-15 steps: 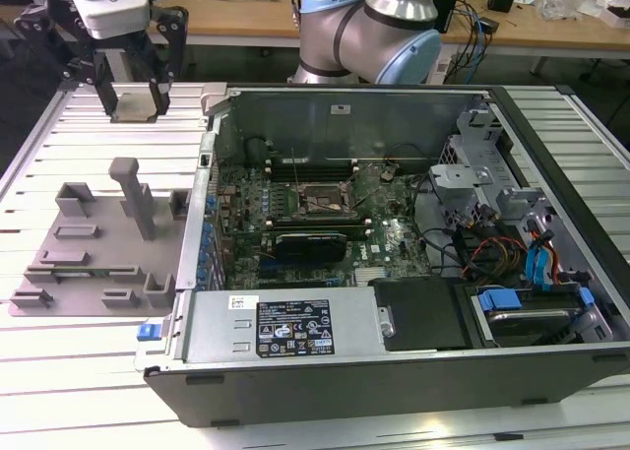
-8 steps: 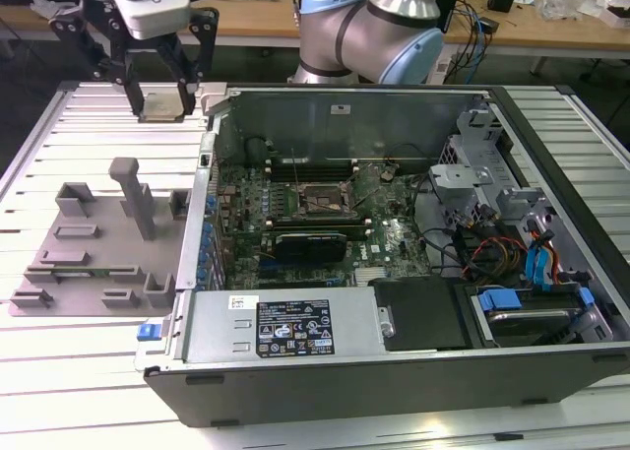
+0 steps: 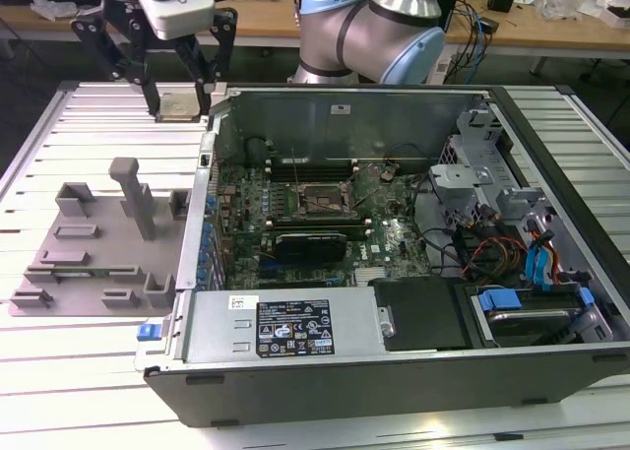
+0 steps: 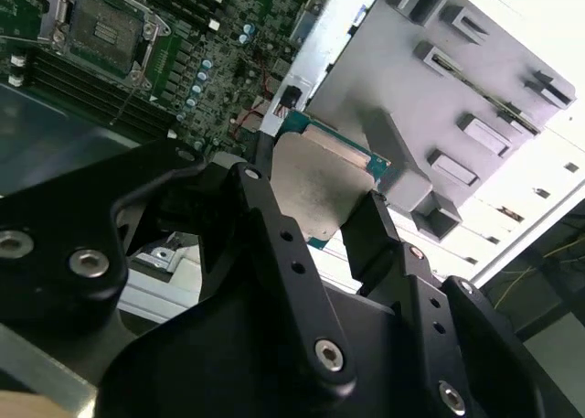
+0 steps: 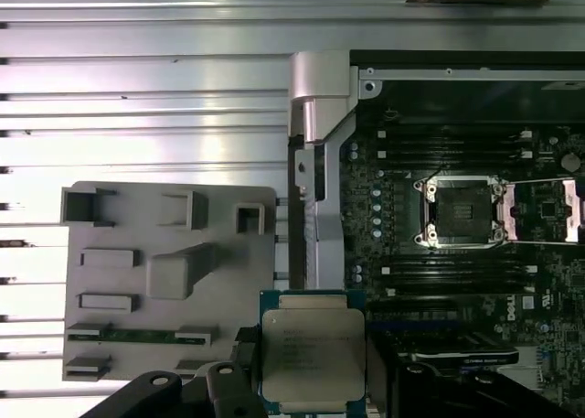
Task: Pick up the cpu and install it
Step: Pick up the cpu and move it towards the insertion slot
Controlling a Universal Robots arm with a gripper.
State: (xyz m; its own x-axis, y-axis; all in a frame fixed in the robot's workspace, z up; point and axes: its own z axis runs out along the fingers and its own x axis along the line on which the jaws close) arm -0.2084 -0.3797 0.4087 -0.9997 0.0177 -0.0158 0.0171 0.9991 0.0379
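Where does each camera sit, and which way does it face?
Exterior view: off the arm, high, looking down into the open computer case; the arm and claw show at the far side.
First wrist view: on the arm, looking straight down past the claw at the grey fixture and socket.
Second wrist view: on the arm, looking obliquely along the claw's links.
Shared: both wrist views show the cpu clamped in the claw.
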